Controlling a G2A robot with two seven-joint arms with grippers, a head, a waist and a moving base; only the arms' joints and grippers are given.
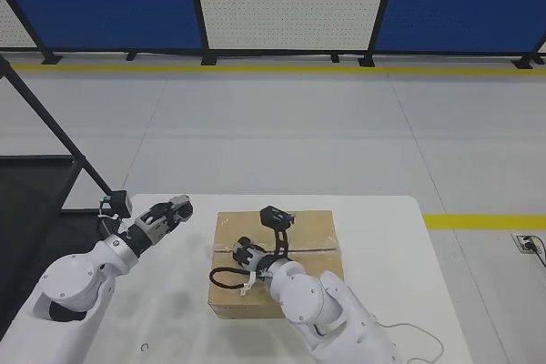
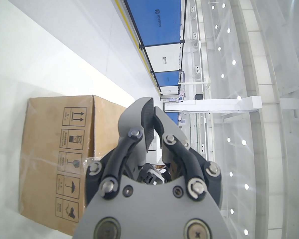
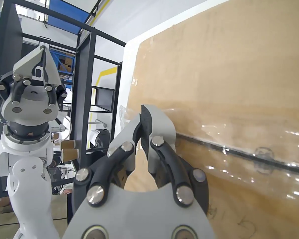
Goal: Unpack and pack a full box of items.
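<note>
A brown cardboard box (image 1: 291,238) stands in the middle of the white table (image 1: 391,246), its top seam (image 3: 239,152) sealed with clear tape. One side (image 2: 52,150) carries printed handling symbols. My right gripper (image 1: 242,247) lies over the box top close to its left edge and the seam; in its own wrist view the right gripper (image 3: 142,123) is shut, with crinkled tape (image 3: 124,115) just beside the tips. My left gripper (image 1: 182,208) hangs above the table to the left of the box, apart from it. Its fingers (image 2: 146,112) are slightly open with nothing between them.
A black metal rack (image 1: 36,136) stands off the table's left side. Two paper cups (image 3: 69,149) sit in the room behind. The table has bare room to the right of the box (image 1: 391,273) and in front of the left arm (image 1: 164,300).
</note>
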